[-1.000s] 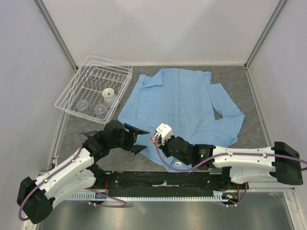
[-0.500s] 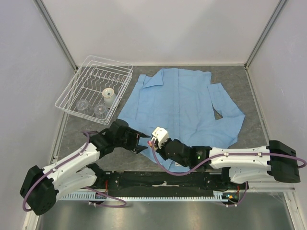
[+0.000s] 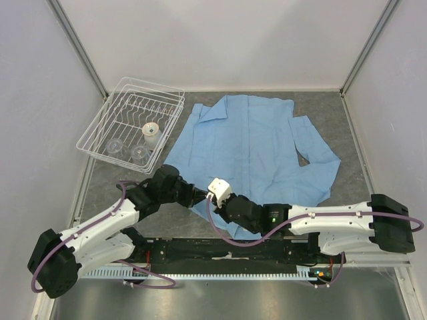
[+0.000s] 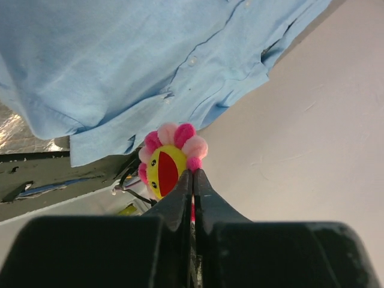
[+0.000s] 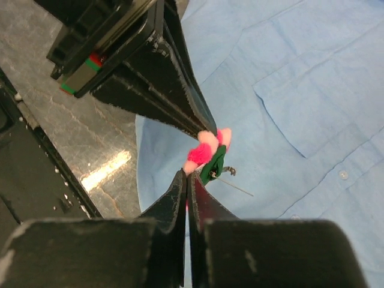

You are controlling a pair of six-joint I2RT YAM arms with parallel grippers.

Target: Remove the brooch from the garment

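Blue shirt [image 3: 257,143] lies spread out in the top view, and over its near hem the left gripper [image 3: 198,195] and right gripper [image 3: 211,197] meet tip to tip. Left wrist view: its jaws are pinched shut on a petal of the brooch [image 4: 171,163]. Right wrist view: right jaws clamp the opposite edge, the pin [image 5: 234,186] slanting toward the shirt, seemingly free.

Illumination was bright, even and diffuse, from overhead. Shadows were soft. A glare patch marked the counter [image 5: 90,138] in the right wrist view. The left claw [image 4: 193,175] had a blurred foreground body.
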